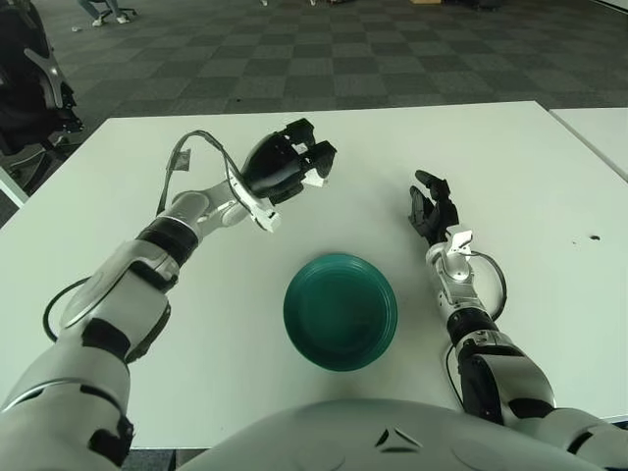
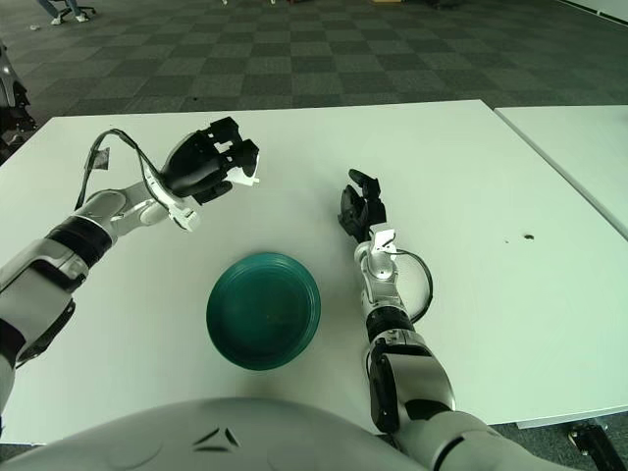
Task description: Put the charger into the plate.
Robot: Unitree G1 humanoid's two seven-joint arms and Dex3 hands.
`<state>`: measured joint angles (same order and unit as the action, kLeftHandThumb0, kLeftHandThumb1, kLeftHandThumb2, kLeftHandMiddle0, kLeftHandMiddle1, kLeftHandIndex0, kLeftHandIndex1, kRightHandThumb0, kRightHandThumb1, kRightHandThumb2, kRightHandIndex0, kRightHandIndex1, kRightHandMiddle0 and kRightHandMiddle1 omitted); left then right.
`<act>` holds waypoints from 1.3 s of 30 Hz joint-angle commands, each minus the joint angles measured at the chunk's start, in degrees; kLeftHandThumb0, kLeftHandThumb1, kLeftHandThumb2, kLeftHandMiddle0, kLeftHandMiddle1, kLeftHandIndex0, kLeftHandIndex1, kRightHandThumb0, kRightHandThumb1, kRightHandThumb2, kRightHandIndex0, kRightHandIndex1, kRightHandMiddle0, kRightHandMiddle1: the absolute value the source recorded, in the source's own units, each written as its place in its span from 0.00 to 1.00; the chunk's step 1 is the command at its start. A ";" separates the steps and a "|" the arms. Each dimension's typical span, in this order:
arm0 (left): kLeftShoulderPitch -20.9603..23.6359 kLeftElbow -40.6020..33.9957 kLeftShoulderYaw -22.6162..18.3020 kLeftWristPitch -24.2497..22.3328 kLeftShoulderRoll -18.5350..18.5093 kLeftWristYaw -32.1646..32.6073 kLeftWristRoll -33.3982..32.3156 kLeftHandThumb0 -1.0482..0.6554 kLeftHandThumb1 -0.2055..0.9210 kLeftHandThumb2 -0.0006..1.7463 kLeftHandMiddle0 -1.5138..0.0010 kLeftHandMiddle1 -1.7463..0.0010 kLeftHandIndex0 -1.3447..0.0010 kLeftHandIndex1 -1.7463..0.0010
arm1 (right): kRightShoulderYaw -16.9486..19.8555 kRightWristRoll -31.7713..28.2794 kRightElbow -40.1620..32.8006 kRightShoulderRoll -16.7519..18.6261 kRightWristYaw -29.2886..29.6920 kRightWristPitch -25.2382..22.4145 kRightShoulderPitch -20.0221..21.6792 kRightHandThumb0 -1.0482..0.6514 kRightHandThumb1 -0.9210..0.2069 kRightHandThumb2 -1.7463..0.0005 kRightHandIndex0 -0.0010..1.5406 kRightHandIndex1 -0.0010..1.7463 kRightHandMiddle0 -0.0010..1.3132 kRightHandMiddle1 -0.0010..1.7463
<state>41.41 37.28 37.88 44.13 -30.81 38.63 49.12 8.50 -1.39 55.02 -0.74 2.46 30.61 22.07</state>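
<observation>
My left hand (image 1: 306, 163) is raised above the white table (image 1: 510, 157), up and to the left of the plate. Its dark fingers are shut on the small white charger (image 1: 316, 178), of which only a corner shows between them. The green plate (image 1: 340, 312) lies near the table's front edge with nothing in it. My right hand (image 1: 432, 208) shows to the right of the plate, fingers relaxed and holding nothing.
A small dark mark (image 1: 593, 237) is on the table at the right. A second white table (image 1: 601, 130) stands off the right edge. A black chair (image 1: 34, 78) stands at the far left on the checkered floor.
</observation>
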 commanded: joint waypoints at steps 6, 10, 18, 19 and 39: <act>-7.01 -14.63 -5.17 4.17 -4.16 -11.48 -5.34 0.62 0.22 0.94 0.47 0.00 0.56 0.00 | 0.12 -0.08 12.92 2.85 1.23 -8.39 -9.09 0.26 0.00 0.63 0.24 0.01 0.00 0.45; -10.10 -20.00 -7.02 5.16 -5.06 -14.63 -6.52 0.62 0.21 0.95 0.46 0.00 0.55 0.00 | 0.04 0.01 13.38 2.93 1.39 -8.15 -8.85 0.26 0.00 0.62 0.24 0.01 0.00 0.45; -11.90 -24.77 -8.06 9.72 -5.90 -21.70 -9.08 0.61 0.26 0.91 0.49 0.00 0.58 0.00 | -0.25 0.14 13.60 3.37 1.01 -5.80 -8.75 0.26 0.00 0.63 0.25 0.01 0.00 0.43; -12.33 -25.31 -8.15 10.23 -5.93 -22.57 -9.55 0.61 0.27 0.90 0.50 0.00 0.58 0.00 | -0.36 0.23 13.60 3.30 0.85 -5.65 -8.74 0.26 0.00 0.63 0.24 0.01 0.00 0.43; -16.05 -32.30 -12.41 14.56 -6.99 -37.43 -18.74 0.61 0.35 0.84 0.53 0.02 0.64 0.00 | -2.23 2.18 13.20 3.20 0.98 -5.37 -8.82 0.22 0.00 0.63 0.14 0.00 0.00 0.37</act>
<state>25.93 6.17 27.97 58.17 -36.84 3.73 32.87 7.19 0.43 58.59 -0.79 3.53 32.35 23.71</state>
